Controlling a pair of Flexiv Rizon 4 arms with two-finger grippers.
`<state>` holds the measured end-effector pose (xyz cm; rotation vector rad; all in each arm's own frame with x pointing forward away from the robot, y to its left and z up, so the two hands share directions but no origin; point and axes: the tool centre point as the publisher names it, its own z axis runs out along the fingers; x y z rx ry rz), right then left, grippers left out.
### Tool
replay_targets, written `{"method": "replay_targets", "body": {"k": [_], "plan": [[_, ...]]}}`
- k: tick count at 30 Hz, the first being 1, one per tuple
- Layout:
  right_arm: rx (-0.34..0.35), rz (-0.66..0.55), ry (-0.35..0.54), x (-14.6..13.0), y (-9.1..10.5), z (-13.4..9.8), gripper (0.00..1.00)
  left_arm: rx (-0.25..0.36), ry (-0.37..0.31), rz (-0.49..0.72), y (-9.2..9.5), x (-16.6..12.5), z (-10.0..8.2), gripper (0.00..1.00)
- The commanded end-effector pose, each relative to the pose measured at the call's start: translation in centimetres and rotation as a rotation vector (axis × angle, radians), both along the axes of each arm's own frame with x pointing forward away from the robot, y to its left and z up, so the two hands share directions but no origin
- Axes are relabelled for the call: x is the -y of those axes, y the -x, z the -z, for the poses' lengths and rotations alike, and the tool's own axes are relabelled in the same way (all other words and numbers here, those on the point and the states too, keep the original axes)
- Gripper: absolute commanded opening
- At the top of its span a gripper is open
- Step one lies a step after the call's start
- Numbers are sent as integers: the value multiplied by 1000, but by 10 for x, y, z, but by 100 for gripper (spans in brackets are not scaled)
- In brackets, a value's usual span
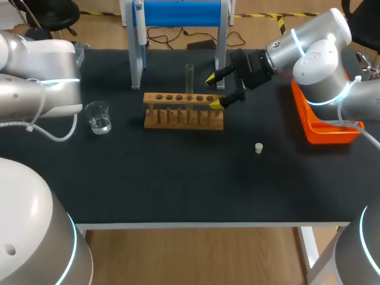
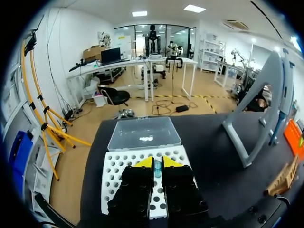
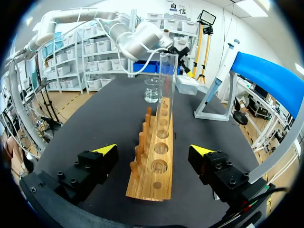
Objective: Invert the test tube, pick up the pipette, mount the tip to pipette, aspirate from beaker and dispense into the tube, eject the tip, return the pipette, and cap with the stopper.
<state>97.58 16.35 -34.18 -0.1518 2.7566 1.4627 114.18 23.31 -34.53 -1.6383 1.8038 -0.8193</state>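
the left pincer (image 2: 157, 164) is clenched, fingers nearly together, above the white tip box (image 2: 116, 166). in the head view the beaker (image 1: 98, 117) stands at middle left. the test tube (image 1: 190, 78) stands upright in the wooden rack (image 1: 184, 110) at centre. the right pincer (image 1: 217, 91) is released, spread wide at the rack's right end. the stopper (image 1: 259, 148) lies on the table (image 1: 178, 184), lower right.

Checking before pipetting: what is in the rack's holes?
One glass tube stands upright in a hole of the rack; the other holes in view are empty. The tube's lower end is hidden inside the rack.
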Motion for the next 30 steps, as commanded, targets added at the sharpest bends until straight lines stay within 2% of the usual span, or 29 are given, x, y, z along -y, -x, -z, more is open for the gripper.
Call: {"method": "replay_targets", "body": {"k": [1,21,26,30], "plan": [[-1,0,3,1,0,-1,100,13,-7,-4,4,0,-2,0],[-1,0,3,1,0,-1,100,92,-29,-28,6,-8,-41,0],[-1,0,3,1,0,-1,100,129,-10,-19,11,-11,-58,0],[-1,0,3,1,0,-1,100,154,0,55,17,-7,-75,0]]}}
